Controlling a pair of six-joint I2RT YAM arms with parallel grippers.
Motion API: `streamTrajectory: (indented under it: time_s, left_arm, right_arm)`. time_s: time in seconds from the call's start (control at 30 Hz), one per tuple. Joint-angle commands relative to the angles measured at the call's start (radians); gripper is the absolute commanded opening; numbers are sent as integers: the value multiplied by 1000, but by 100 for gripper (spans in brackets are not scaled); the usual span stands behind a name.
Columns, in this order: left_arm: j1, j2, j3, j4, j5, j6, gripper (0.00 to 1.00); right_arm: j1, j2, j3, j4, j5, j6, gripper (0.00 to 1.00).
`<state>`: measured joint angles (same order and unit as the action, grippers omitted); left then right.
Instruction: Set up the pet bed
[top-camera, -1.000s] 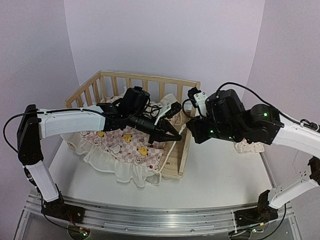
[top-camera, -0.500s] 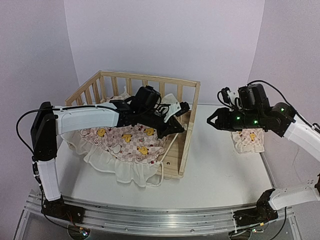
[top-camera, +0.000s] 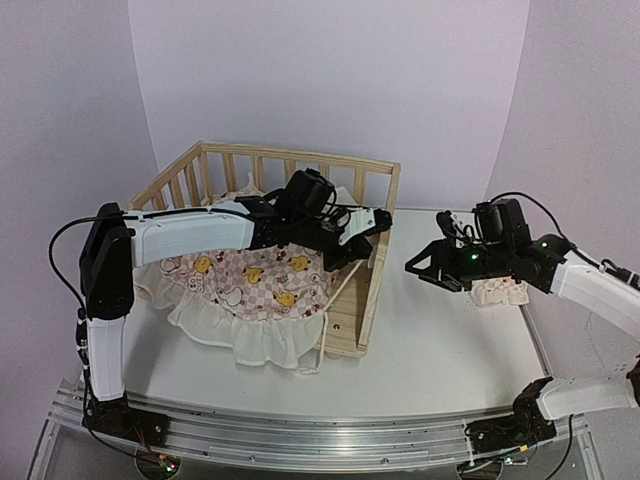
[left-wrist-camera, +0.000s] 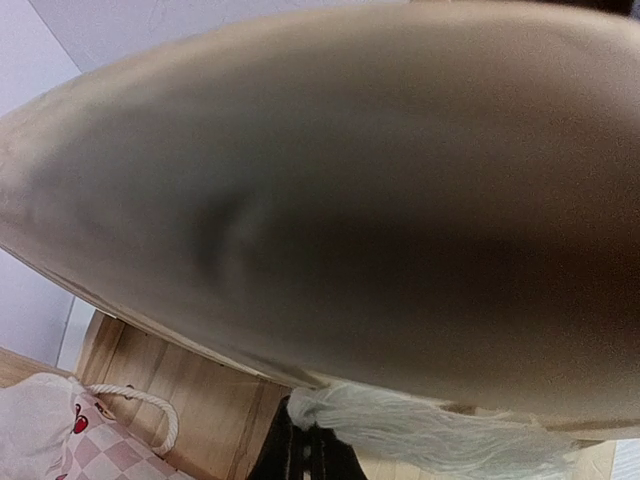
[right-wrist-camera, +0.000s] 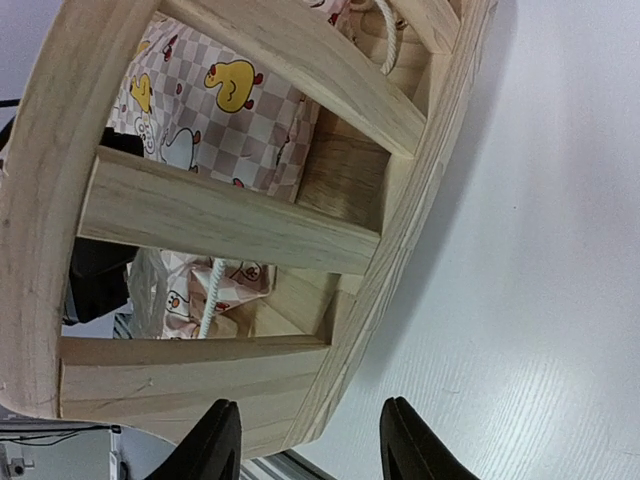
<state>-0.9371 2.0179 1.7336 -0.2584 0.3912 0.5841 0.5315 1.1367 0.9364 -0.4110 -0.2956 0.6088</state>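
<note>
The pet bed (top-camera: 300, 156) is a light-wood slatted frame at the table's left centre. A pink-checkered duck cushion (top-camera: 255, 280) lies in it and hangs over its open front. My left gripper (top-camera: 368, 226) reaches across the bed to its right rail. In the left wrist view its dark fingers (left-wrist-camera: 300, 452) sit close together at the head of a white tassel (left-wrist-camera: 430, 425), and a blurred wooden rail (left-wrist-camera: 350, 200) fills the frame. My right gripper (top-camera: 415, 268) is open and empty just right of the bed. In the right wrist view (right-wrist-camera: 305, 450) it faces the bed's side rail (right-wrist-camera: 230, 220).
A small matching pillow (top-camera: 497, 292) lies on the white table under my right arm. A white cord (top-camera: 338, 300) trails from the cushion down the bed's front right corner. Purple walls stand behind and to the sides.
My left gripper has moved right, up to the bed's right rail. My right arm has drawn back from the bed to the right, then lowered and turned toward the bed's side.
</note>
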Motion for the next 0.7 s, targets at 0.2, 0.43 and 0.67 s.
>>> streamTrajectory:
  time_s: [0.2, 0.43, 0.67]
  left_arm:
    - [-54, 61, 146, 17, -67, -56, 0]
    - [-103, -14, 1, 109, -199, -34, 0]
    - [-121, -102, -74, 183, -257, -254, 0]
  right_arm:
    - [-5, 13, -77, 346, -182, 145, 56]
    - [-5, 69, -108, 485, -197, 290, 52]
    - [-5, 111, -158, 619, -218, 364, 45]
